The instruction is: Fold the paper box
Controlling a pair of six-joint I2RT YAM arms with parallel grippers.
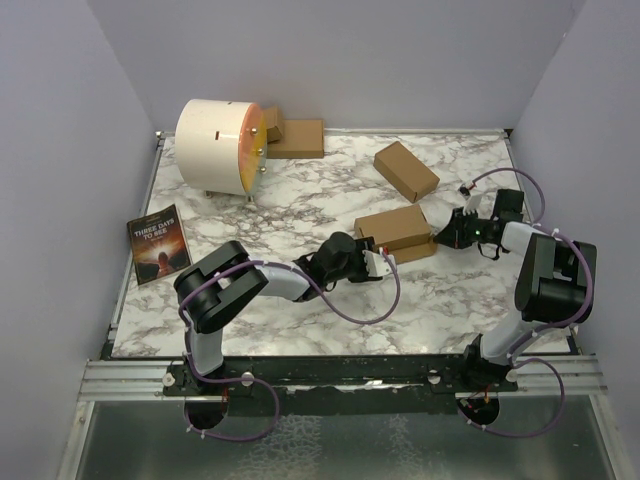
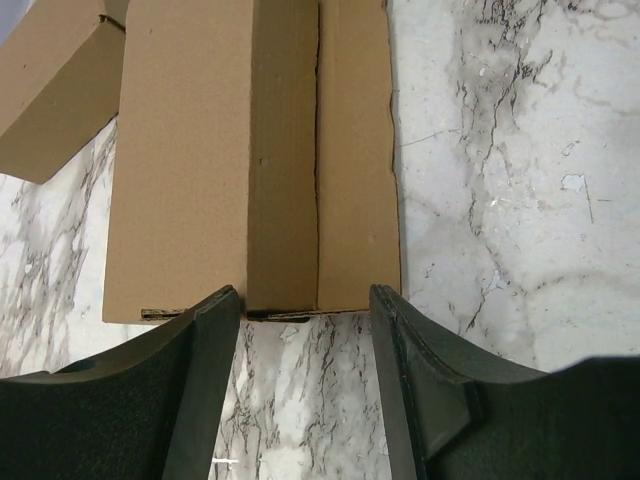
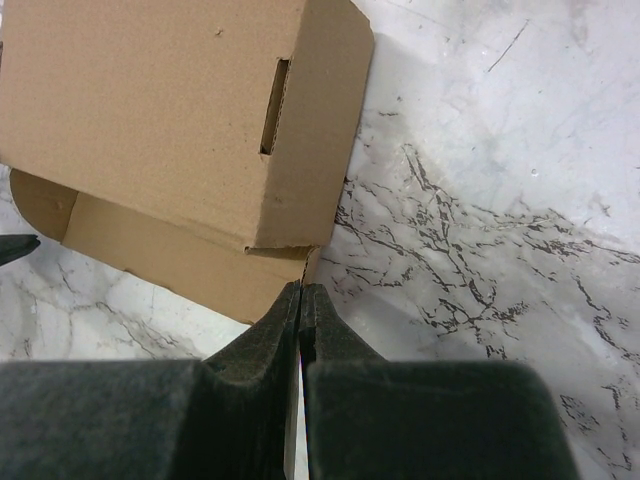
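Note:
The brown paper box (image 1: 395,230) lies partly folded in the middle of the marble table. My left gripper (image 1: 382,258) is open at its near-left end. In the left wrist view the box (image 2: 250,150) lies just beyond my open gripper (image 2: 305,300), with its near edge level with the fingertips and a seam running down its top. My right gripper (image 1: 440,238) is shut at the box's right end. In the right wrist view its closed tips (image 3: 301,290) touch the corner of the lower flap of the box (image 3: 170,110), with the flap's thin edge between them.
A second folded box (image 1: 405,170) lies behind the first and also shows in the left wrist view (image 2: 50,90). A flat cardboard piece (image 1: 297,138) and a white drum (image 1: 220,147) stand at the back left. A book (image 1: 158,243) lies at the left edge.

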